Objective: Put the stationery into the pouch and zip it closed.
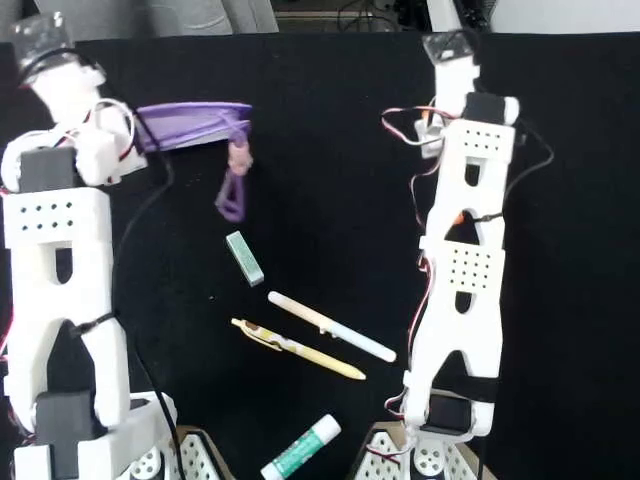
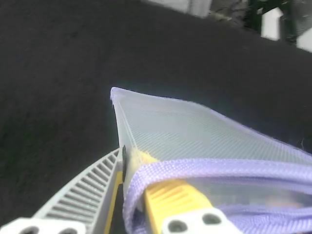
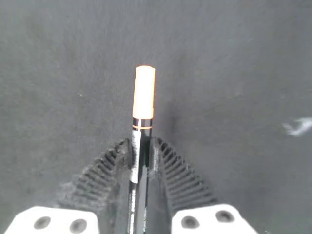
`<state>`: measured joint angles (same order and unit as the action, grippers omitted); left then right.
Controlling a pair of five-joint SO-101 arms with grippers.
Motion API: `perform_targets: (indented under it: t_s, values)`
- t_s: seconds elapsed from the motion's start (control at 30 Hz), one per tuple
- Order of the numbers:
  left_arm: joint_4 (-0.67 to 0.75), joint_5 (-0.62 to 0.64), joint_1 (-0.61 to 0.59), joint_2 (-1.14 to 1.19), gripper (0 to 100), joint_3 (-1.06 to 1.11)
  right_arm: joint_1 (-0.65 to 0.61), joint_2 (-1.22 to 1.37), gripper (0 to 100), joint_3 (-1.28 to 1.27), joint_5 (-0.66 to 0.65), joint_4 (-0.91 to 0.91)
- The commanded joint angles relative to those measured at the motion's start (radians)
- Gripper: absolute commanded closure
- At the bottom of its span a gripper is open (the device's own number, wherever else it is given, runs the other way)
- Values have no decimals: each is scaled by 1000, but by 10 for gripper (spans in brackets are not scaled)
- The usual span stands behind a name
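While left hand (image 2: 129, 163) pinches pouch (image 2: 195, 131), right hand (image 3: 141, 147): pen (image 3: 144, 92).

You see the pouch (image 2: 204, 131) in translucent, finely ribbed plastic edged with woven purple webbing (image 2: 219, 168); the table cover (image 3: 243, 58) looks matt black cloth, the pen (image 3: 144, 92) smooth plastic.

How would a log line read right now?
left gripper shut on pouch | right gripper shut on orange-capped pen | table: eraser, white pen, yellow pen, glue stick
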<state>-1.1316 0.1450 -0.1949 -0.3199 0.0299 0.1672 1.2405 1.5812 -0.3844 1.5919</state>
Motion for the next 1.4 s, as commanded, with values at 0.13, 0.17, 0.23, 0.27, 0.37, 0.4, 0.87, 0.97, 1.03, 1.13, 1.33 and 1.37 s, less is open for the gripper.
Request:
perform_targets:
  t_s: [0.13, 0.17, 0.23, 0.27, 0.37, 0.4, 0.87, 0.97, 1.03, 1.13, 1.33, 1.37]
  values:
    - [-160, 12, 165, 71, 972, -326, 11, -159, 988, 87, 2, 34]
    - [-189, 12, 182, 104, 972, -375, 11, -180, 988, 91, 2, 32]
    - [-256, 14, 203, 173, 972, -483, 9, -220, 988, 90, 2, 34]
    - [-292, 23, 209, 207, 972, -536, 9, -240, 988, 90, 15, 38]
    - [-391, 77, 219, 299, 972, -684, 9, -309, 988, 91, 92, 72]
    - [-420, 91, 229, 325, 972, -725, 9, -337, 988, 91, 114, 83]
    - [-626, 103, 380, 419, 971, -874, -98, -779, 988, 87, 333, 173]
    - [-626, 104, 380, 419, 971, -855, -149, -862, 988, 85, 387, 175]
    - [-626, 104, 383, 417, 971, -823, -181, -914, 988, 84, 414, 176]
    - [-626, 104, 394, 416, 971, -786, -224, -989, 988, 82, 425, 176]
    - [-626, 104, 427, 278, 971, -707, -305, -1190, 988, -128, 425, 178]
    - [-626, 104, 432, 236, 971, -685, -319, -1233, 988, -188, 425, 176]
